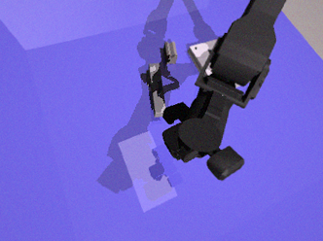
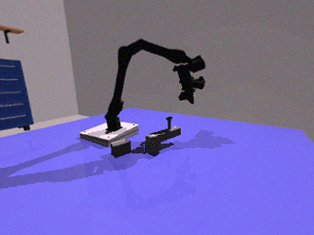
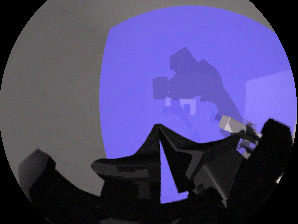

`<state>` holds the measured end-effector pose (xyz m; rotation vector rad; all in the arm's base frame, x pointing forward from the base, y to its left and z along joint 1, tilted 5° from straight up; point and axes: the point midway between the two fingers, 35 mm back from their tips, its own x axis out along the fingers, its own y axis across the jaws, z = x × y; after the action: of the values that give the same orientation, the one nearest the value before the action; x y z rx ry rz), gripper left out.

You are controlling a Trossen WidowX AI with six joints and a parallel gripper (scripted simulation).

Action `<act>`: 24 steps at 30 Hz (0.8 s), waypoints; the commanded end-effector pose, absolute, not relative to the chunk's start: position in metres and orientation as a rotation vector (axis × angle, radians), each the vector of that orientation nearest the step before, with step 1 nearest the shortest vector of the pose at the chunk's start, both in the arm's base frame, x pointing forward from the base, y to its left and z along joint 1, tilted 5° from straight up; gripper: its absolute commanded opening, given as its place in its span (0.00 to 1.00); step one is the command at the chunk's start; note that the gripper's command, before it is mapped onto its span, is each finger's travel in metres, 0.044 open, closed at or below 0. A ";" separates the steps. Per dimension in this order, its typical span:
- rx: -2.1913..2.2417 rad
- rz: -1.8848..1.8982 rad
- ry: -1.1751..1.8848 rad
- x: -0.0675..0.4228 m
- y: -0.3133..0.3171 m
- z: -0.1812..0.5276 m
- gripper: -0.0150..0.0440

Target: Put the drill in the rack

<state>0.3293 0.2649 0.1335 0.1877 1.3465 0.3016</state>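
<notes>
A long grey fixture [image 1: 158, 103] [image 2: 160, 138] lies in the middle of the blue table [image 1: 55, 124] [image 2: 248, 179]. A dark drill [image 1: 155, 81] lies along it. A thin dark key with a flat head [image 2: 168, 122] stands upright on the fixture's right end. A small grey block [image 1: 171, 51] [image 2: 120, 149], which looks like the rack, sits just beyond the fixture. My gripper [image 1: 171, 114] [image 2: 189, 97] [image 3: 157, 127] is shut and empty. It hangs well above the table, a little to the right of the key and touching nothing.
The arm's white base plate [image 1: 198, 52] [image 2: 95, 134] stands behind the fixture. A pale patch of light falls on the table in front of the fixture. A blue drawer cabinet [image 2: 5, 95] stands off the table at the far left.
</notes>
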 end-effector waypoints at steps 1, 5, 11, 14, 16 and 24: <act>0.185 0.114 1.402 0.333 0.198 0.127 0.25; 0.194 -0.090 1.469 0.326 0.126 0.125 0.25; 0.209 -0.314 1.559 0.300 0.051 0.126 0.25; 0.209 -0.314 1.559 0.300 0.051 0.126 0.25; 0.222 -0.306 1.544 0.305 0.055 0.127 0.25; 0.209 -0.314 1.558 0.300 0.051 0.117 0.25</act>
<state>0.3029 0.0532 0.1220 0.2187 1.5517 -0.3115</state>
